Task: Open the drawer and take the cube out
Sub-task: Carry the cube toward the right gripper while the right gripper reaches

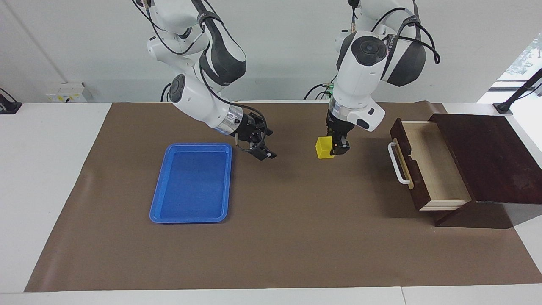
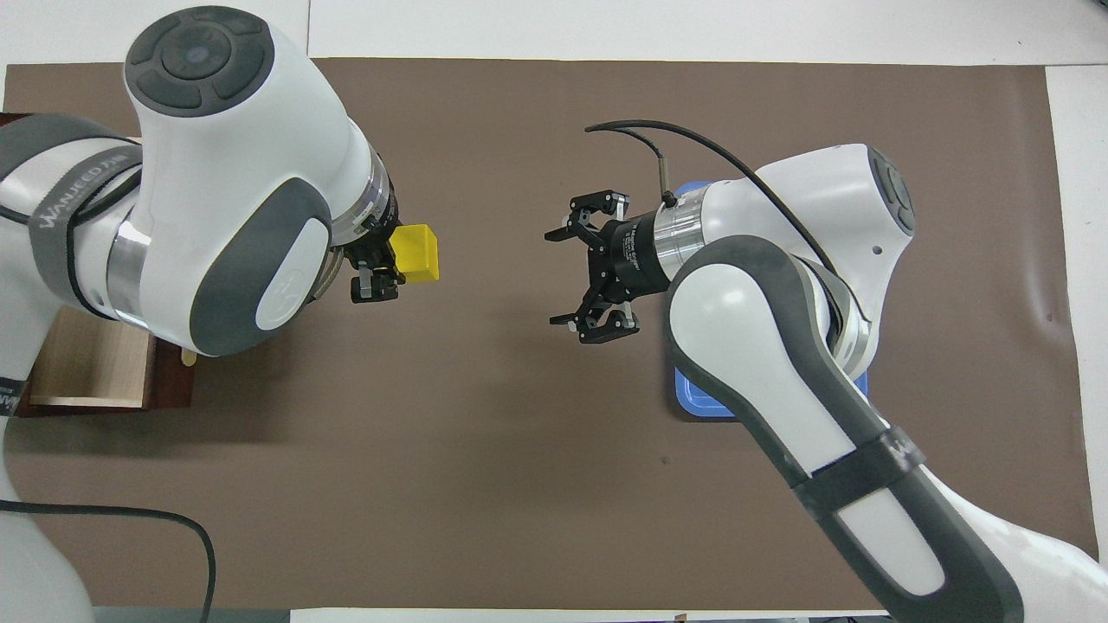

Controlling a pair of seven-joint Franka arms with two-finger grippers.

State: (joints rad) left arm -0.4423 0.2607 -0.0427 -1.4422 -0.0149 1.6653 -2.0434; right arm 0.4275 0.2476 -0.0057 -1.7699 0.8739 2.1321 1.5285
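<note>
The dark wooden drawer [image 1: 432, 163] stands pulled open at the left arm's end of the table, its white bar handle [image 1: 398, 164] facing the middle; its pale interior shows nothing inside. Part of it shows in the overhead view [image 2: 86, 372] under the left arm. My left gripper [image 1: 333, 149] [image 2: 388, 260] is shut on the small yellow cube [image 1: 324, 148] [image 2: 417, 253] and holds it high above the brown mat, between the drawer and the blue tray. My right gripper [image 1: 265, 142] [image 2: 558, 279] is open and empty over the mat beside the tray, pointing toward the cube.
The flat blue tray [image 1: 192, 182] [image 2: 701, 402] lies toward the right arm's end, largely covered by the right arm in the overhead view. The dark wooden box [image 1: 487, 156] holds the drawer. The brown mat [image 1: 275, 237] covers the table.
</note>
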